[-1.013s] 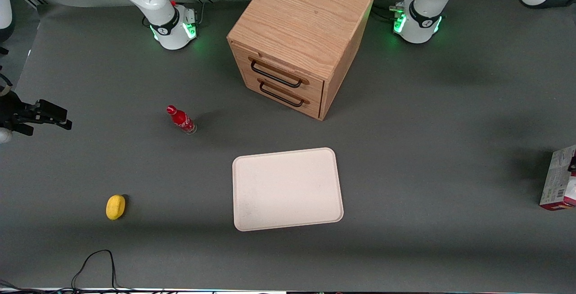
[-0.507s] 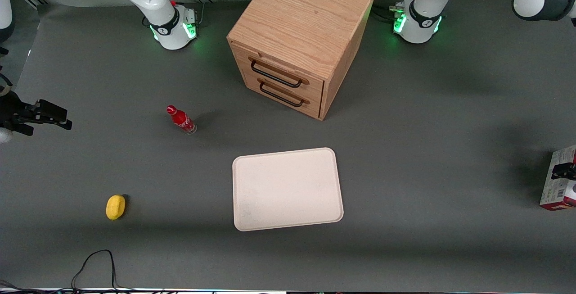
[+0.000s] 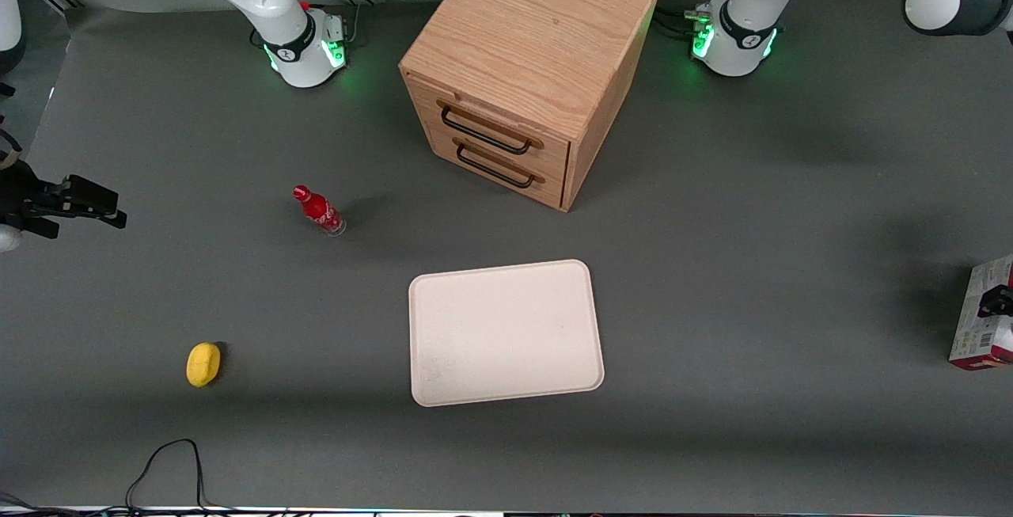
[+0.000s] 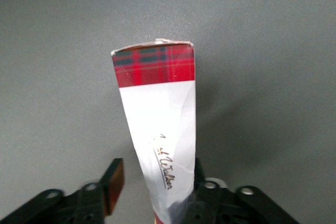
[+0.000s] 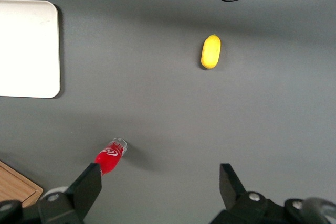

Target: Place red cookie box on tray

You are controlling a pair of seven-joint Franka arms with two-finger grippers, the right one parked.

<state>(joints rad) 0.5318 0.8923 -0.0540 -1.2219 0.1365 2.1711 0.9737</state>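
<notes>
Grey matting covers the table; the red cookie box point(image 4: 157, 129) stands on edge at the working arm's end, well apart from the tray point(image 3: 506, 332). Around it, the gripper point(image 4: 155, 190) has fingers parted, one touching, its long axis running away from the wrist.

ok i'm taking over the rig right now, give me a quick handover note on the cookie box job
Gripper: at the working arm's end of the table, fingers open on either side of the red cookie box; one finger looks against the box, the other stands apart from it.
Red cookie box: standing on the table at that end, not lifted.
Tray: mid-table, nearer the front camera than the wooden drawer cabinet, nothing on it.
Done: gripper lined up on the box.
Left: close, lift, carry to the tray, set down, release.
</notes>
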